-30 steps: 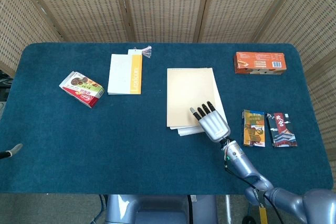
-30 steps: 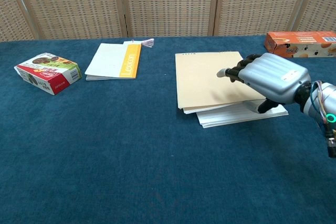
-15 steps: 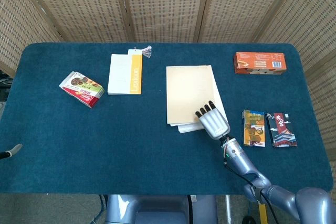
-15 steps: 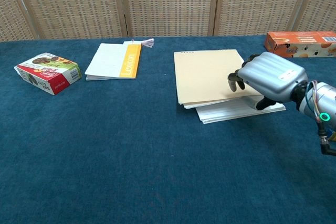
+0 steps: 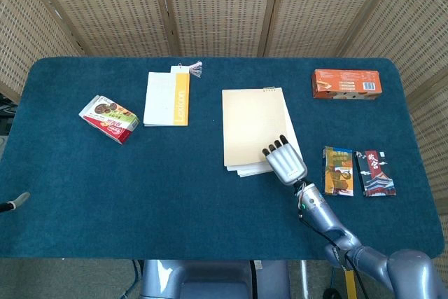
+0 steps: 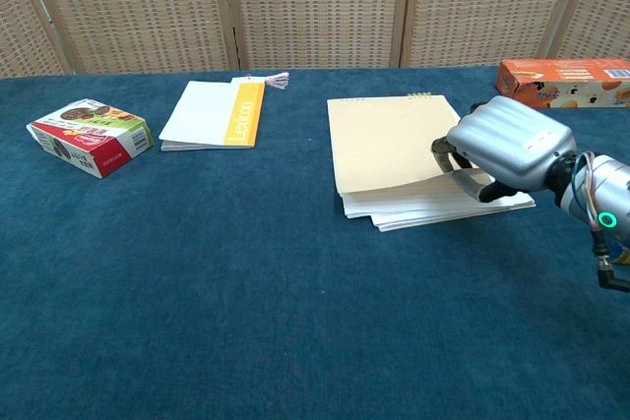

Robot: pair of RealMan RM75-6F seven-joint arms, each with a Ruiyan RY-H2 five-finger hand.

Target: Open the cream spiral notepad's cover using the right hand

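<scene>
The cream spiral notepad (image 5: pixel 253 127) lies mid-table, its spiral binding on the far edge, with white pages fanned out under its near edge (image 6: pixel 433 209). My right hand (image 5: pixel 285 162) is at its near right corner. In the chest view the right hand (image 6: pixel 507 150) curls its fingers (image 6: pixel 440 148) over the cover's right edge. The thumb (image 6: pixel 487 191) sits below, on the white pages, so the corner is pinched. The cover bows up slightly toward the hand. Of my left hand, only a grey tip (image 5: pixel 17 201) shows at the left edge of the head view.
A red snack box (image 5: pixel 108 118) sits far left. A white notebook with an orange band (image 5: pixel 168 98) lies beside the notepad. An orange carton (image 5: pixel 346 83) stands at the back right. Two small colourful packs (image 5: pixel 339 171) (image 5: pixel 375 173) lie right of my right hand.
My right hand stayed at the cover's near right corner and curled onto it. The corner lifted slightly, the notepad shifted, and its spiral now shows.
</scene>
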